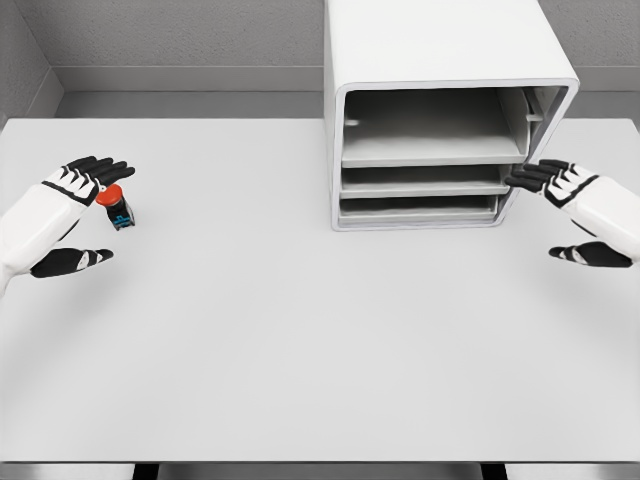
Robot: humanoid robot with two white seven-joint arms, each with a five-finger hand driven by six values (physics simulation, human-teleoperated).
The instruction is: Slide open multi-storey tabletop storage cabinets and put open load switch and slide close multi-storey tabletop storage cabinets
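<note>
A small load switch [116,205] with a red cap and a dark body with a blue patch stands on the white table [300,340] at the far left. My left hand [100,214] is open around it, fingers [98,170] just above its cap and thumb well below, not closed on it. The white multi-storey cabinet [440,50] stands at the back right, with a tall top compartment and two low drawers [420,208] beneath. My right hand [537,216] is open at the cabinet's lower right front corner, its fingertips [525,178] against the frame.
Grey walls close off the back and the left side of the table. The table's front edge runs along the bottom of the view.
</note>
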